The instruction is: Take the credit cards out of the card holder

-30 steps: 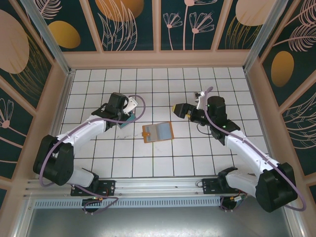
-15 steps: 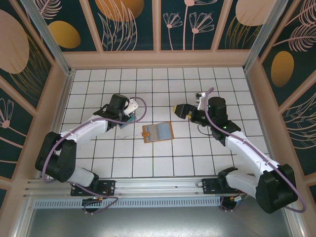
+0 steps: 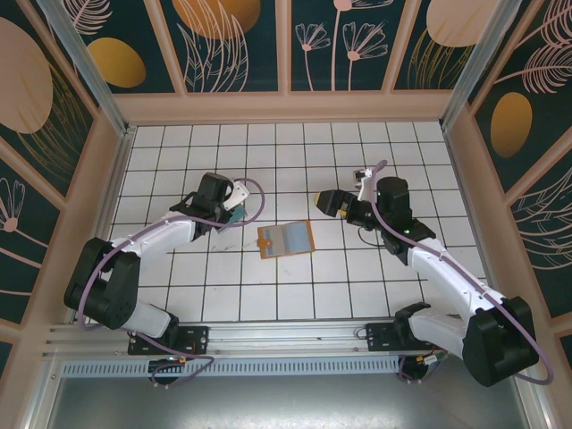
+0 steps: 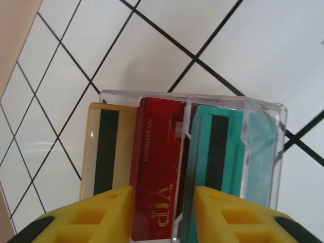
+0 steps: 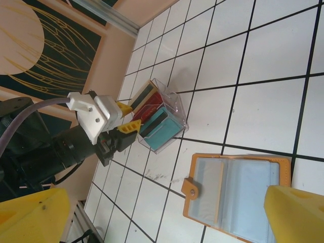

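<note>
left fingers point(image 4: 101, 215) narrowly parted, right fingers point(image 5: 298, 210) spread wide

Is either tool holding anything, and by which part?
Nothing seems held: left tool open above the red card in its clear box, right tool open.

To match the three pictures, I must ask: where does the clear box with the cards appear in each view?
Top external: clear box left of centre, at the left hand's tip.
Left wrist: box at centre, just beyond the hand.
Right wrist: box centre-left, up-left of the card holder.
Shared landmark: the left hand, next to the box everywhere.
</note>
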You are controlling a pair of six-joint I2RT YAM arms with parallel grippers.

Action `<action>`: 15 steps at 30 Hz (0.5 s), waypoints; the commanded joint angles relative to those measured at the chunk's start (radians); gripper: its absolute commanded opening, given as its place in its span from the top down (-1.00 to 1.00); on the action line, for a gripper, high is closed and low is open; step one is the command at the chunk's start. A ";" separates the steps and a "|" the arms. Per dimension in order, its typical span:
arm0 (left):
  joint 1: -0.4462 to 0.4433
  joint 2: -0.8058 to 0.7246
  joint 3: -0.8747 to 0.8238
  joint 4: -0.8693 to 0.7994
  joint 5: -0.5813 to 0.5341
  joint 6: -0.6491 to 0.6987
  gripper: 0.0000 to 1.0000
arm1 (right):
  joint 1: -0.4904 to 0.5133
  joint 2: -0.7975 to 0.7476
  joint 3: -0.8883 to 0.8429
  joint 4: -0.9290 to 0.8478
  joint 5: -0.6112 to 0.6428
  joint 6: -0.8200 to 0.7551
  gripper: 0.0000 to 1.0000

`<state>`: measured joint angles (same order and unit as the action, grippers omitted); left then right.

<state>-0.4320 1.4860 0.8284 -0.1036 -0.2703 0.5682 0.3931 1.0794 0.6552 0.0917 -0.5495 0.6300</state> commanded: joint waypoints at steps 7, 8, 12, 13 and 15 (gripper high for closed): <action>0.033 0.001 -0.006 0.067 -0.043 -0.034 0.27 | -0.008 -0.024 -0.018 0.029 -0.015 0.007 -0.97; 0.033 0.005 -0.008 0.078 -0.058 -0.034 0.27 | -0.008 -0.025 -0.018 0.030 -0.015 0.007 -0.97; 0.039 0.017 0.011 0.083 -0.065 -0.047 0.31 | -0.008 -0.025 -0.019 0.029 -0.016 0.008 -0.98; 0.039 0.017 0.020 0.076 -0.058 -0.054 0.31 | -0.008 -0.025 -0.017 0.028 -0.017 0.007 -0.98; 0.039 0.013 0.037 0.065 -0.049 -0.073 0.27 | -0.007 -0.026 -0.021 0.025 -0.015 0.007 -0.98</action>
<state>-0.3988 1.4879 0.8284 -0.0467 -0.3195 0.5377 0.3923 1.0733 0.6453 0.0933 -0.5499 0.6342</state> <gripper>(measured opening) 0.356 0.987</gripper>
